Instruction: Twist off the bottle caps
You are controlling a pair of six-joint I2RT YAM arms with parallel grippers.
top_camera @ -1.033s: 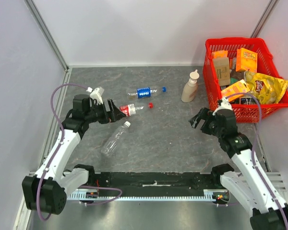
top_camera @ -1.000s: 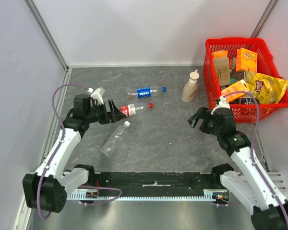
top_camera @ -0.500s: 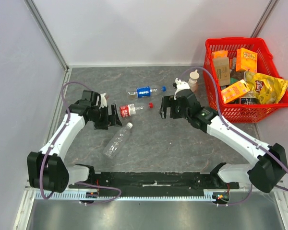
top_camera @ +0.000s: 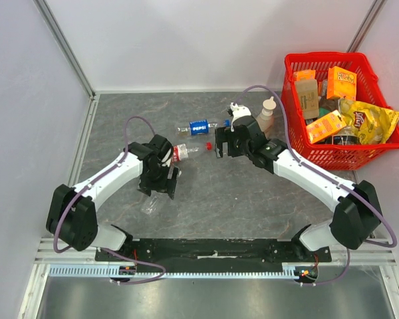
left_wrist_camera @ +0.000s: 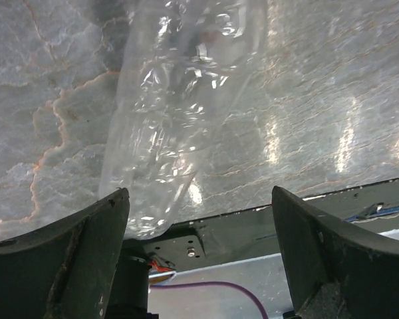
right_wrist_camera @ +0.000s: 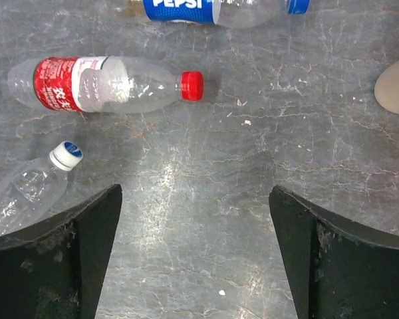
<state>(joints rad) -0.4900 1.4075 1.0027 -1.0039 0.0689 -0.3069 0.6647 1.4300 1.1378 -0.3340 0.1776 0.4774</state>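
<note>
Three clear bottles lie on the grey table. The Pepsi bottle (top_camera: 199,126) (right_wrist_camera: 186,8) has a blue cap (top_camera: 227,123) (right_wrist_camera: 298,5). The red-label bottle (top_camera: 179,152) (right_wrist_camera: 100,83) has a red cap (top_camera: 208,146) (right_wrist_camera: 192,85). The unlabelled bottle (top_camera: 149,205) (left_wrist_camera: 179,113) (right_wrist_camera: 23,193) has a white cap (right_wrist_camera: 66,155). My left gripper (top_camera: 161,189) (left_wrist_camera: 199,252) hangs open over the unlabelled bottle, whose base end lies beside the left finger (left_wrist_camera: 73,259). My right gripper (top_camera: 217,143) (right_wrist_camera: 196,259) is open beside the red cap, with only bare table between its fingers.
A tall beige bottle (top_camera: 266,114) (right_wrist_camera: 396,83) stands just behind the right arm. A red basket (top_camera: 379,143) full of snack packs sits at the back right. Grey walls enclose the left, back and right sides.
The right arm swung from the right side to the middle, then edged left toward the red cap. The left gripper moved toward the front and came down over the unlabelled bottle, which shifted slightly.
</note>
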